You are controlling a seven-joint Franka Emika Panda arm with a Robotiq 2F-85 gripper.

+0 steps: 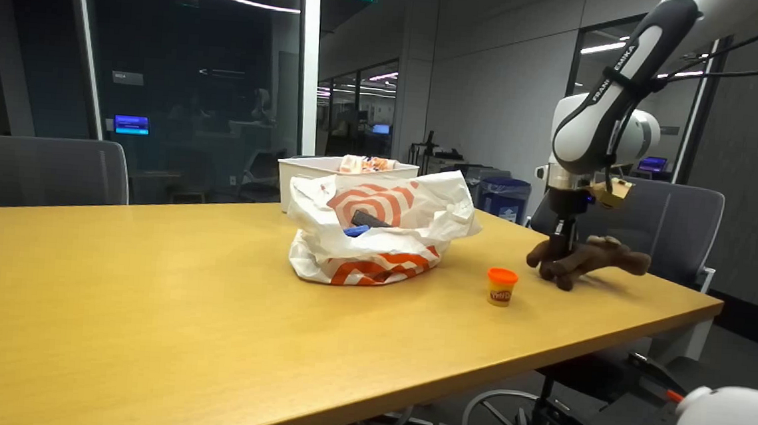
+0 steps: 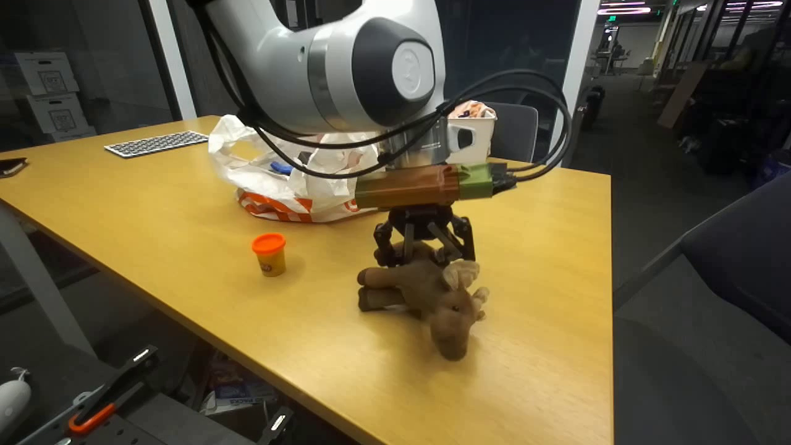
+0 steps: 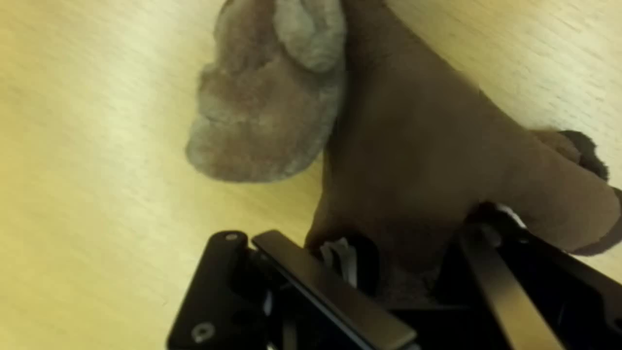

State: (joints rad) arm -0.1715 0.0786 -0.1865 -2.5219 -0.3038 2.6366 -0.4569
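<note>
A brown plush moose (image 2: 426,289) with tan antlers lies on its side on the table, near its end. It also shows in an exterior view (image 1: 599,256) and fills much of the wrist view (image 3: 413,146). My gripper (image 2: 425,252) points straight down over its rear body. In the wrist view the black fingers (image 3: 408,257) press into the brown cloth from both sides, with a fold of it between them. The fingertips are partly sunk in the plush. Whether the toy is clear of the tabletop I cannot tell. The head and antlers stick out past the gripper.
A Play-Doh tub (image 1: 501,288) with an orange lid stands near the moose. A white plastic bag (image 1: 377,239) with orange print holds a blue and a dark item. Behind it is a white bin (image 1: 288,173). A keyboard (image 2: 157,144) lies farther off. Chairs (image 1: 652,211) stand at the table.
</note>
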